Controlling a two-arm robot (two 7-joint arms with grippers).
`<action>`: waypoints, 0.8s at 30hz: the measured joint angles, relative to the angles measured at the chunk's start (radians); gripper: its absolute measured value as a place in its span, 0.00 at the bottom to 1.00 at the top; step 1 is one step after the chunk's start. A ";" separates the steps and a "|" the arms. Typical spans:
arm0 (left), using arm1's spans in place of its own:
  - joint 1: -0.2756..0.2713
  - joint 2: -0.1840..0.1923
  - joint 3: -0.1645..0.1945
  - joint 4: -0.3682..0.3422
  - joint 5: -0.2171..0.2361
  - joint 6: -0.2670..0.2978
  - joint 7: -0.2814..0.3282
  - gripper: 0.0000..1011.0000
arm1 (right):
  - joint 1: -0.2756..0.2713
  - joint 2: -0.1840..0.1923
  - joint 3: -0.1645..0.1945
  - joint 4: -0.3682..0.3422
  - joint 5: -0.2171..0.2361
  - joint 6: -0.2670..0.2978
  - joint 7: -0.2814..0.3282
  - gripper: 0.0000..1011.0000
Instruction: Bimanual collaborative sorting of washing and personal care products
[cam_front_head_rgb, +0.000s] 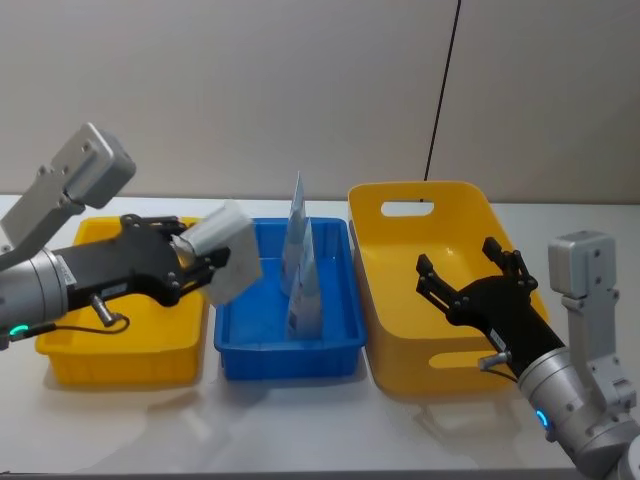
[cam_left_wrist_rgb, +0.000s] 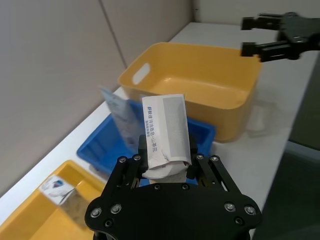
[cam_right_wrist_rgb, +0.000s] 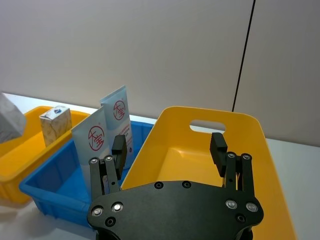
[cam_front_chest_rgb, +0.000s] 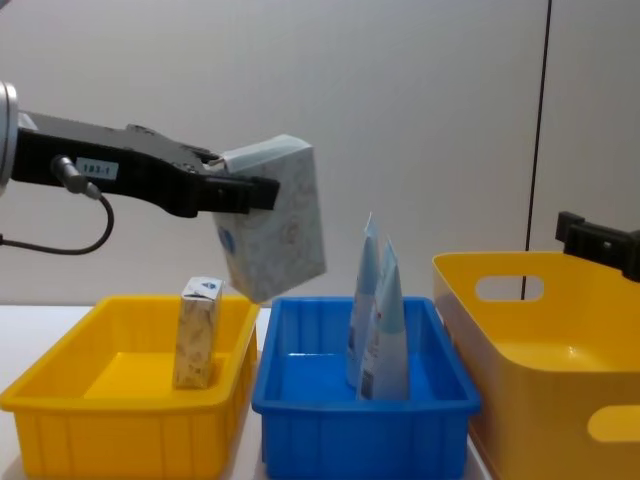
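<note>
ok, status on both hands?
Left hand shut on carton, high over blue bin edge. Right hand open over large yellow bin. Two tubes stand in blue bin.

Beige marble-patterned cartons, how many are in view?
2. One beige marble-patterned rectangular carton is gripped by the left gripper, held in the air; the other carton stands upright in the shallow yellow plastic bin on the left. Its walls may hide others.

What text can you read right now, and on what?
"183-1", roughly: white tag on the left arm.
Blue Chinese print on the carton held in the jaws of the left gripper: "山茶花" is readable.
Red round logos on the tubes in the blue bin: characters too blurred.
</note>
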 joint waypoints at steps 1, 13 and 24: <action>0.001 0.004 0.002 -0.003 -0.004 -0.004 -0.008 0.37 | 0.000 0.000 0.000 0.000 0.000 0.000 0.000 0.99; -0.002 0.047 0.047 -0.012 -0.058 -0.058 -0.167 0.37 | 0.000 0.000 0.000 0.000 0.000 0.000 0.000 0.99; -0.037 0.058 0.120 0.035 -0.078 -0.087 -0.304 0.37 | 0.000 0.000 0.000 0.000 0.000 0.000 0.000 0.99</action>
